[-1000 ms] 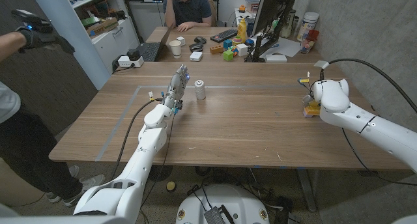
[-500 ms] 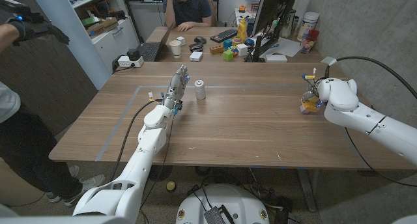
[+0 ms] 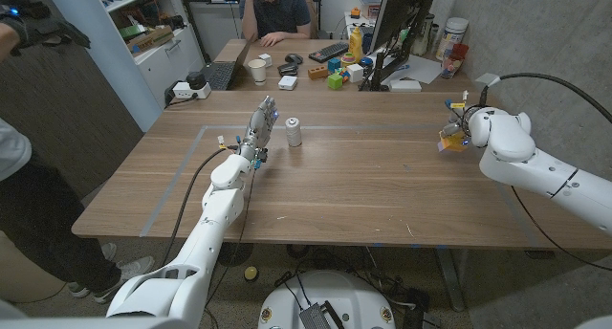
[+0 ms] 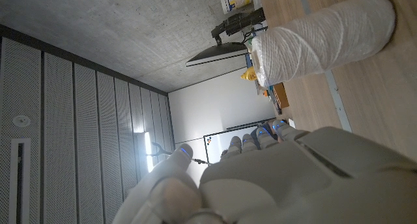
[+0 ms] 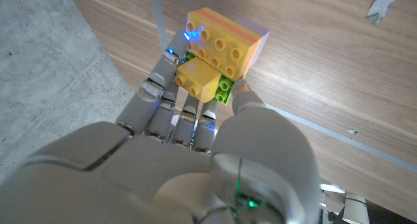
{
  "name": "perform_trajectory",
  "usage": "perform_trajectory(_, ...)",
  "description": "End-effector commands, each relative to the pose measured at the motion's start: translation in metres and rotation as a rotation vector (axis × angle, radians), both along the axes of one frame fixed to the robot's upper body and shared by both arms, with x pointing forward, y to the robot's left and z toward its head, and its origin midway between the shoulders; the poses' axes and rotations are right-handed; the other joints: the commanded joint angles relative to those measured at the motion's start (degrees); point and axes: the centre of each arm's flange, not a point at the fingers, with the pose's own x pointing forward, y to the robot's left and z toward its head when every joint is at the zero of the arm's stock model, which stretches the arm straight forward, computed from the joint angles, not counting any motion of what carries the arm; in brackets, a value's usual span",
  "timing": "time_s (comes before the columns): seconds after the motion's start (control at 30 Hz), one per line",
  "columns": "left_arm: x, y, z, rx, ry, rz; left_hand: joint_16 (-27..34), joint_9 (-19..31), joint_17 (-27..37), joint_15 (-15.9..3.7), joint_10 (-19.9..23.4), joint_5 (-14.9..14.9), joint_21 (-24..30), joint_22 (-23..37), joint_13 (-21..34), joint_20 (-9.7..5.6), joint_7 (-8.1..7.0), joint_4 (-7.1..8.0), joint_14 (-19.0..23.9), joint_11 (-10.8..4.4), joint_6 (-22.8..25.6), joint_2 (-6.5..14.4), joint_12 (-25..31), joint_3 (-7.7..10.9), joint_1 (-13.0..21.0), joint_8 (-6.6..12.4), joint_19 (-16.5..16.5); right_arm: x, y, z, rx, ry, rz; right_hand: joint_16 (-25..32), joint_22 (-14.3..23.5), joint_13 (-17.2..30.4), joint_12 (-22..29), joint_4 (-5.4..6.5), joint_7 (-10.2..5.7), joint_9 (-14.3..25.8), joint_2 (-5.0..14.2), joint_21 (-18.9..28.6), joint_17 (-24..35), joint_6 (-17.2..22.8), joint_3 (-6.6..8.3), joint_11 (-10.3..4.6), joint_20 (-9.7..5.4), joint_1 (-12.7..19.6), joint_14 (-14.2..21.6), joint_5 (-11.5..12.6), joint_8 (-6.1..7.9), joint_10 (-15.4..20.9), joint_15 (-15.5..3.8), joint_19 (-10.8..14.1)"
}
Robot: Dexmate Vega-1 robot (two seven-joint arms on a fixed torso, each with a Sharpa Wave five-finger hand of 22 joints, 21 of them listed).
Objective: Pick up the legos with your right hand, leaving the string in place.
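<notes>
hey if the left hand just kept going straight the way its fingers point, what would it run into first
Probably something across the table, not the spool of white string. The left hand points up the table, and in its wrist view the spool lies beside the hand, not ahead of the fingers, so it should pass it by.

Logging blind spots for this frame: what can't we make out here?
- Legos, right wrist view: the underside and the finger contact are hidden by the right hand.
- Legos in the head view: too small to tell the bricks apart.
- Left hand, left wrist view: only its back shows, so its palm side stays hidden.
- String spool, left wrist view: one end is cut off by the picture's edge.
</notes>
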Motion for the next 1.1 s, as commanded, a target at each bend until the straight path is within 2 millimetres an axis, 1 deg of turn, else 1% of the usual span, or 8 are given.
perform_trajectory(0.03,0.004,0.0,0.002,0.0,0.002,0.003,0.0,0.1,0.0,0.25,-5.2,0.3,0.2,0.2,0.2,-0.32,0.0,0.01,-9.5,-0.04,0.3,4.6,0.3,-0.28,-0.4,0.18,-0.7,-0.015,0.009,0.023,0.003,-0.126,0.065,-0.3,0.2,0.3,-0.1,0.44,-0.54,0.5,3.01,0.5,0.2,0.9,0.37,-0.1,0.41,2.9,3.6,-0.1,-0.2,0.7,-11.59,0.0)
perform_trajectory(0.23,0.004,-0.001,0.002,0.0,0.003,0.005,0.0,0.1,0.0,0.23,-5.2,0.3,0.2,0.2,0.2,-0.31,0.01,0.01,-9.5,-0.19,0.3,4.6,0.3,-0.37,-0.4,0.17,-0.8,-0.02,0.008,0.029,0.012,-0.167,0.073,-0.3,0.2,0.4,-0.2,0.48,-0.65,0.5,3.11,0.4,0.4,1.2,0.62,-0.39,0.39,3.1,3.6,-0.2,-0.24,0.8,-11.57,-0.2)
perform_trajectory(0.3,0.004,-0.002,0.002,-0.001,0.003,0.004,0.0,0.1,0.0,0.24,-5.2,0.3,0.2,0.2,0.2,-0.31,0.01,0.01,-9.4,0.04,0.3,4.6,0.3,-0.41,-0.4,0.18,-0.8,-0.022,0.006,0.032,0.034,-0.188,0.088,-0.3,0.2,0.4,-0.2,0.63,-0.63,0.5,3.03,0.5,0.4,1.2,0.59,-0.1,0.44,3.0,3.7,-0.3,-0.31,0.9,-11.44,-0.2)
perform_trajectory(0.57,0.0,-0.003,0.002,0.0,-0.003,0.002,0.0,0.1,0.0,0.24,-5.2,0.3,0.2,0.2,0.2,-0.29,0.06,0.01,-9.5,-0.14,0.3,4.6,0.3,-0.55,-0.4,0.16,-0.8,-0.032,0.005,0.035,0.049,-0.259,0.119,-0.6,0.2,0.4,-0.3,1.11,-0.65,0.5,2.82,0.4,0.5,1.3,0.61,-0.08,0.56,2.7,3.6,-0.5,-0.54,1.0,-11.28,-0.4)
perform_trajectory(0.6,0.0,-0.003,0.001,0.0,-0.003,0.001,0.0,0.1,0.0,0.28,-5.1,0.3,0.2,0.2,0.2,-0.3,0.06,0.01,-9.5,-0.13,0.3,4.6,0.3,-0.57,-0.4,0.17,-0.8,-0.033,0.005,0.035,0.05,-0.266,0.12,-0.5,0.2,0.4,-0.3,1.16,-0.66,0.5,2.72,0.4,0.5,1.4,0.56,0.2,0.59,2.6,3.8,-0.5,-0.54,1.0,-11.31,-0.4)
perform_trajectory(0.7,-0.001,-0.004,0.001,-0.001,-0.005,-0.002,0.0,0.1,0.0,0.28,-5.1,0.3,0.2,0.2,0.2,-0.27,0.12,0.01,-9.5,-0.15,0.4,4.6,0.3,-0.6,-0.3,0.18,-0.8,-0.037,0.005,0.036,0.054,-0.291,0.131,-0.5,0.2,0.5,-0.4,1.27,-0.62,0.5,2.7,0.4,0.5,1.4,0.6,0.01,0.61,2.5,3.9,-0.6,-0.61,1.0,-11.24,-0.4)
perform_trajectory(0.9,-0.003,-0.004,-0.001,-0.002,-0.007,-0.005,0.0,0.1,0.0,0.27,-5.1,0.3,0.2,0.2,0.2,-0.25,0.13,0.0,-9.4,0.06,0.4,4.6,0.3,-0.68,-0.3,0.17,-0.8,-0.045,0.005,0.039,0.069,-0.352,0.151,-0.5,0.1,0.5,-0.3,1.26,-0.6,0.6,2.81,0.4,0.6,1.8,0.79,-0.06,0.58,2.7,4.1,-0.7,-0.62,1.4,-11.22,-0.5)
perform_trajectory(1.1,-0.006,-0.001,-0.004,-0.006,-0.007,-0.002,0.0,0.1,0.0,0.24,-5.1,0.3,0.2,0.2,0.2,-0.26,0.06,0.0,-9.5,-0.21,0.4,4.6,0.3,-0.77,-0.3,0.16,-0.8,-0.05,0.004,0.041,0.07,-0.381,0.153,-0.5,0.1,0.5,-0.3,1.25,-0.77,0.6,2.82,0.4,0.7,1.9,0.91,0.01,0.56,2.9,4.1,-0.7,-0.67,1.6,-11.18,-0.5)
